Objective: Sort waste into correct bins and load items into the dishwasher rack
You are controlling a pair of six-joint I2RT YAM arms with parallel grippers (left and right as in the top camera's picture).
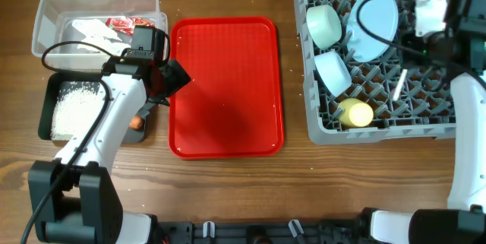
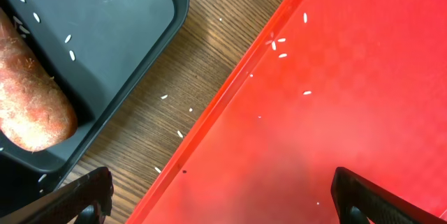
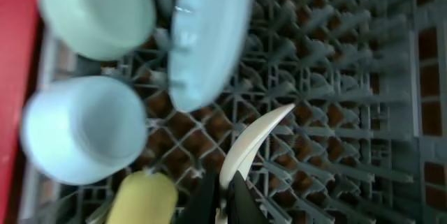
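Note:
The grey dishwasher rack (image 1: pixel 319 126) at the right holds two pale bowls (image 1: pixel 323 25) (image 1: pixel 332 71), the pale blue plate (image 1: pixel 377 22) and the yellow cup (image 1: pixel 355 112). My right gripper (image 3: pixel 225 197) is shut on the white spoon (image 3: pixel 251 140) over the rack floor (image 3: pixel 335 77); the spoon also shows in the overhead view (image 1: pixel 399 86). My left gripper (image 2: pixel 223 203) is open and empty above the red tray's left edge, also seen from overhead (image 1: pixel 171 77). The clear tub (image 1: pixel 45 16) holds the red wrapper (image 1: pixel 121 23) and white paper (image 1: pixel 91 31). The black tub (image 1: pixel 47 92) holds rice (image 1: pixel 72 111) and a sweet potato. The sweet potato is in view.
The flat red tray (image 1: pixel 228 84) lies in the middle, with a few loose rice grains (image 2: pixel 279 42) on it and on the wood beside it. The black tub's corner (image 2: pixel 140 15) lies close to the tray's left edge. My right arm (image 1: pixel 437 16) reaches over the rack.

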